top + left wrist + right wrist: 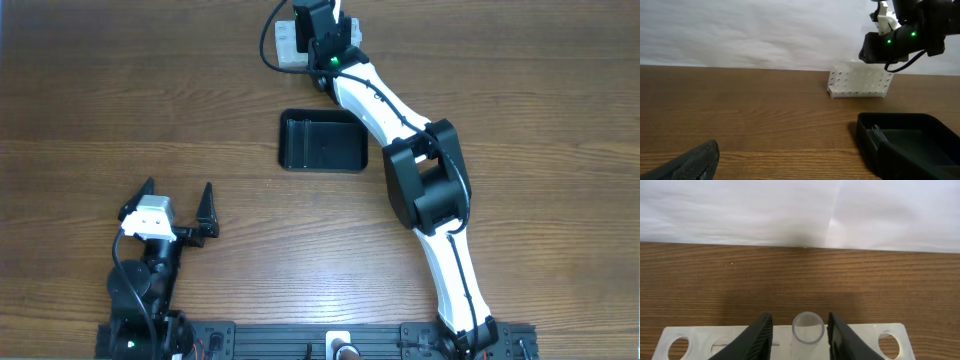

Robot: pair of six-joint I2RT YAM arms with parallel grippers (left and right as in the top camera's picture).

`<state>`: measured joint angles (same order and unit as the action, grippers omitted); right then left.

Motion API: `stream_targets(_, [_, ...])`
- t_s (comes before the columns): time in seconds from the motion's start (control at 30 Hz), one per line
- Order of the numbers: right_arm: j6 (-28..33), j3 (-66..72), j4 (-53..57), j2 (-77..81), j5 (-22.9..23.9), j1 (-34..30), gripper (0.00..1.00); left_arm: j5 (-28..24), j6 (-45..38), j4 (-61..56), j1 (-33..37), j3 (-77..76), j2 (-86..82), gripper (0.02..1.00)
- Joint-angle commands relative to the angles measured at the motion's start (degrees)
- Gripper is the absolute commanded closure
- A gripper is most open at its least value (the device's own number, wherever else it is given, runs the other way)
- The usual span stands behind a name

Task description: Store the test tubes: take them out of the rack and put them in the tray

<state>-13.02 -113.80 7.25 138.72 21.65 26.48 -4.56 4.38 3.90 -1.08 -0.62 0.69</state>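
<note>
A white test tube rack (pixel 288 42) stands at the far side of the table, also seen as the rack (pixel 860 82) and the rack (pixel 715 337) with round holes. My right gripper (pixel 325 40) is over the rack. A clear test tube (pixel 807 326) stands upright between the fingers (pixel 760 335), and my right gripper (pixel 800 345) is still open around it. The black tray (pixel 283 140) lies nearer, in the middle. My left gripper (pixel 175 200) rests open near the front left, holding nothing. Two fingers show in the left wrist view.
The right arm (pixel 420 180) stretches diagonally past the tray's right side. The right gripper (pixel 900 37) hangs above the rack, beyond the tray (pixel 900 118). A white wall backs the table. Bare wood lies left of the tray and rack.
</note>
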Motion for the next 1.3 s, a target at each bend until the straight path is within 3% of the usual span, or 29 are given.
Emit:
stream_targets(0.03, [0.26, -1.75, -0.13, 1.16, 0.92, -0.63, 0.722, -0.98, 0.79, 0.13, 0.2, 0.28, -0.35, 0.018])
stream_targets(0.43, [0.48, -1.75, -0.15, 1.16, 0.94, -0.63, 0.853, -0.98, 0.79, 0.13, 0.2, 0.28, -0.35, 0.018])
stream_targets(0.77, [1.95, -1.81, -0.17, 0.09, 1.07, -0.57, 0.871, -0.98, 0.81, 0.13, 0.2, 0.28, -0.35, 0.02])
stream_targets(1.3, [4.33, -1.81, 4.17, -26.01, 3.93, 1.7, 0.884, -0.98, 0.81, 0.15, 0.2, 0.28, -0.35, 0.018])
